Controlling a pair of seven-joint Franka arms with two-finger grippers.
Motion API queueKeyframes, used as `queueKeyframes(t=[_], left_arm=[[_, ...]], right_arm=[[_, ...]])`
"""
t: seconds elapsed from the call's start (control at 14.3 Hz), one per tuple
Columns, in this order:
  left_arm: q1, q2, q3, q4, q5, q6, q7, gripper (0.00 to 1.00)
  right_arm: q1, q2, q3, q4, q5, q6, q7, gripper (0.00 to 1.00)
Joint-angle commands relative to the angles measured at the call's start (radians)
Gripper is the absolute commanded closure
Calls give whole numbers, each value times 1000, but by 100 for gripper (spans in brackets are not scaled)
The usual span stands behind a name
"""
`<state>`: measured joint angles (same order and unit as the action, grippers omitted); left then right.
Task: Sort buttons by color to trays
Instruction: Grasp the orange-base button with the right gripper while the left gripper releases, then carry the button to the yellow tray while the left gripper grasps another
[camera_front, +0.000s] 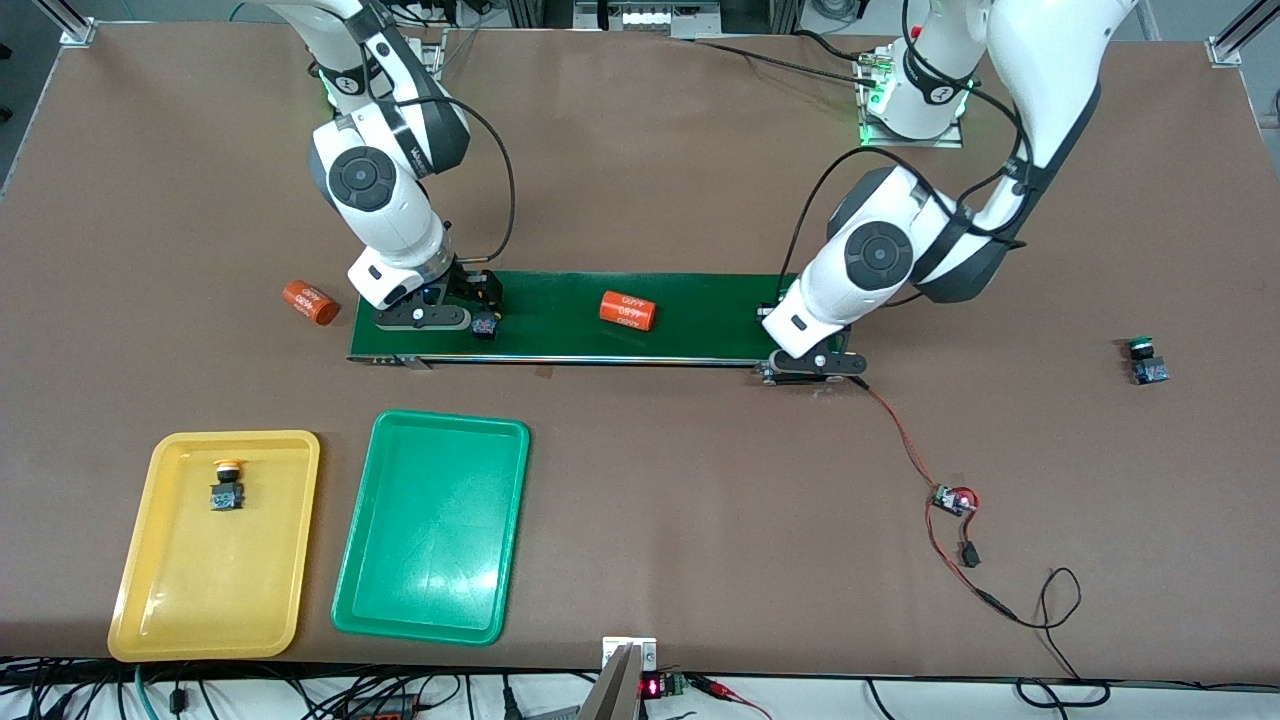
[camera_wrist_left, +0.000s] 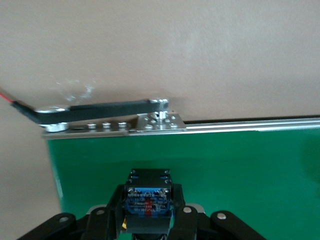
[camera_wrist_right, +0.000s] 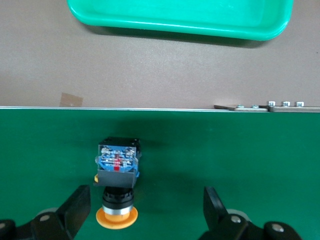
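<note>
My left gripper (camera_front: 812, 366) is over the conveyor belt's (camera_front: 700, 320) end toward the left arm. In the left wrist view it (camera_wrist_left: 149, 215) is shut on a button's (camera_wrist_left: 149, 197) dark, blue-labelled base, and the cap is hidden. My right gripper (camera_front: 478, 312) is low over the belt's other end and stands open (camera_wrist_right: 146, 202). A yellow-capped button (camera_wrist_right: 117, 175) lies on its side on the belt between the fingers, close to one finger (camera_wrist_right: 77, 202). Another yellow button (camera_front: 228, 485) sits in the yellow tray (camera_front: 200, 580). The green tray (camera_front: 430, 530) is bare. A green button (camera_front: 1146, 362) lies on its side on the table toward the left arm's end.
One orange cylinder (camera_front: 627, 310) lies mid-belt and another (camera_front: 309, 301) on the table just off the belt's end toward the right arm. Red and black wires with a small circuit board (camera_front: 955, 500) trail from the belt toward the front camera. The green tray's rim (camera_wrist_right: 180, 20) shows in the right wrist view.
</note>
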<state>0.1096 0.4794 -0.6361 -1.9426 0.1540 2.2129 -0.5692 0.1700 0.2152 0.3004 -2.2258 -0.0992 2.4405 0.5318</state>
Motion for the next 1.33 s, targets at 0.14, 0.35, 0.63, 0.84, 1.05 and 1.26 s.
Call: queueKeyframes(t=[0.14,0.35,0.63,0.84,1.05,1.26], left_arm=[[-7,4,-2,-27,-11,14,-31,64],[-4,-24,-2,-27,-13,-1,-31,0],[-2,-122,65,-3,-13,-102,12,0],[-4,-177,183,14,-14,-183,167,0],[-2,-194,346,36,-13,-191,380,0],[13,-183,502,69,-7,-182,625,0]], right_arm=[[3,16,0,-6,-31,25,23,0],[2,44,0,-6,-71,48,22,6],[-3,53,-1,-6,-86,52,22,27],[-10,55,-1,-6,-115,51,19,57],[-27,55,-4,-5,-116,51,11,77],[-37,52,-6,3,-126,43,8,81]])
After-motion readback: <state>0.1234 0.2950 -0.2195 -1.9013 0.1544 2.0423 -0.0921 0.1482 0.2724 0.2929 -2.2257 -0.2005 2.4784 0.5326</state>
